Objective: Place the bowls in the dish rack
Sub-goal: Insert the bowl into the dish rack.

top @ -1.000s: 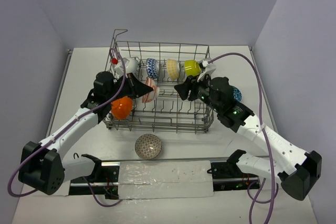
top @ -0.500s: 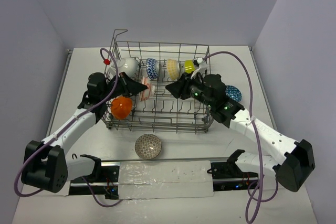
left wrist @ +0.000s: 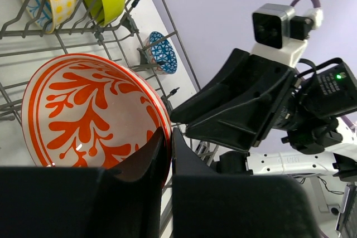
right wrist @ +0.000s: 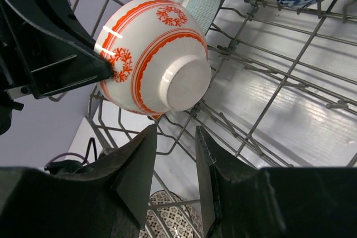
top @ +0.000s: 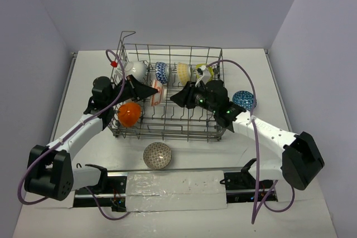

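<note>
On the white table (top: 89, 65) the grey wire dish rack (top: 167, 124) is standing with an orange bowl (top: 129, 113) sitting at its near left corner and a white bowl (top: 135, 71) leaning in the far row behind it. The left gripper (top: 154, 91) is reaching in from the left side, and its fingers (left wrist: 153, 154) are closing tightly on the rim of the red-and-white bowl (top: 159, 93), which it is holding on its side over the middle of the rack with its foot pointing right. Farther back, a blue-and-white bowl (top: 162, 72) is standing on edge between the tines, while a grey patterned bowl (top: 157, 155) is lying on the table just in front of the rack. The right gripper (top: 174, 97) is coming in from the right, its tips close to the foot of the red-and-white bowl; its jaws are standing apart with nothing between them. A pale yellow bowl (top: 183, 72) and a lime bowl (top: 205, 73) are sitting in the far row, the lime one partly hidden by the right arm. A dark-blue patterned bowl (top: 244, 100) is resting on the table just beside the rack's right side.
</note>
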Available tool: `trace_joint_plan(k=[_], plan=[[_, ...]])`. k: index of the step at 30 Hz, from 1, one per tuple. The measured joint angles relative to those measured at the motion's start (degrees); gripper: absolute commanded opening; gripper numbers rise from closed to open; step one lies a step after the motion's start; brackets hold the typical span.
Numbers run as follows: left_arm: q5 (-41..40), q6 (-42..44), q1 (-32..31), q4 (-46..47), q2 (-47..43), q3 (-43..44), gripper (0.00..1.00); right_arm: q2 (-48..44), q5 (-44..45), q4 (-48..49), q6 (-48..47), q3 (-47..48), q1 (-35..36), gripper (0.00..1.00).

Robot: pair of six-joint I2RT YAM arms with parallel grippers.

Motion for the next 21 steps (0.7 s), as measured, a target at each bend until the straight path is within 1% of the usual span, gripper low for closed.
trace_joint_plan(k=[12, 21], plan=[[0.85, -0.39, 0.02, 0.42, 0.04, -0.17, 0.0, 3.06, -3.04, 5.29, 2.43, 0.0, -0.81, 0.43], [1.2, -0.39, -0.09, 0.94, 0.46, -0.24, 0.0, 8.09, -5.49, 8.94, 4.46, 0.07, -0.98, 0.42]])
